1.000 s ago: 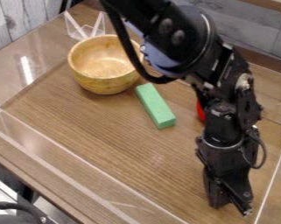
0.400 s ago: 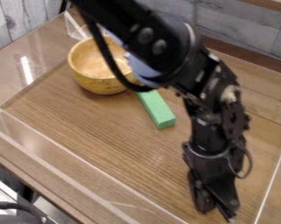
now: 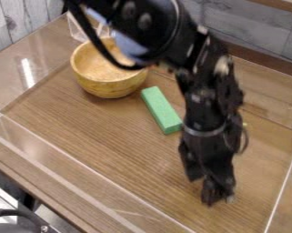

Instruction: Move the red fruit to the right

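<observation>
My gripper [image 3: 214,189] points straight down over the front right part of the wooden table [image 3: 87,136]. Its dark fingers are blurred, so I cannot make out their gap or anything between them. The red fruit does not show; the arm and the gripper may be hiding it. The black arm [image 3: 196,82] reaches down from the top of the view across the table's right half.
A wooden bowl [image 3: 108,68] stands at the back left. A green rectangular block [image 3: 162,109] lies just left of the arm. Clear plastic walls [image 3: 63,168] run along the table's front and left edges, and another stands at the right edge.
The gripper has shifted left and slightly up from the front right corner. The arm above it has swung left, now covering a red patch that showed behind it before.
</observation>
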`<state>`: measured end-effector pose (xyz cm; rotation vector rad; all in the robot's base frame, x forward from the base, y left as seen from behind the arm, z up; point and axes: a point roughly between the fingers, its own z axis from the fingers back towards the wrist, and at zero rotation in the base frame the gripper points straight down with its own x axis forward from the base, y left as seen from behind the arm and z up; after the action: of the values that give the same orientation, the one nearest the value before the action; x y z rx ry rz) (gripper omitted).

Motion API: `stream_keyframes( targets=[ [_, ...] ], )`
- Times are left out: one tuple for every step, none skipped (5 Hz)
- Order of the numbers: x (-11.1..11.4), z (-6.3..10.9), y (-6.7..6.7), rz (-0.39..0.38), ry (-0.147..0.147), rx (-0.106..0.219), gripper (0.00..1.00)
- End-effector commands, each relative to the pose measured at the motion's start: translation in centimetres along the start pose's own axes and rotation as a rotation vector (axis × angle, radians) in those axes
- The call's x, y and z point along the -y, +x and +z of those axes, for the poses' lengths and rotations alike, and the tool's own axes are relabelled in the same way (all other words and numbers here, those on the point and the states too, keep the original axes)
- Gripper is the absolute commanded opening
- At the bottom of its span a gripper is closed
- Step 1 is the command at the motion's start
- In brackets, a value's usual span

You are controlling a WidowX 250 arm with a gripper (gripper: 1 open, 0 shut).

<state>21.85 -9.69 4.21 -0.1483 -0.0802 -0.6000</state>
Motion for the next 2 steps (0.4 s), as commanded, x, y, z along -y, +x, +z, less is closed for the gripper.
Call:
stream_keyframes(
  targets=[
    [-1.3, 2.5, 2.1, -0.024, 0.037, 0.065, 0.00],
    [-2.1, 2.3, 3.3, -0.059, 0.035, 0.064, 0.00]
  ],
)
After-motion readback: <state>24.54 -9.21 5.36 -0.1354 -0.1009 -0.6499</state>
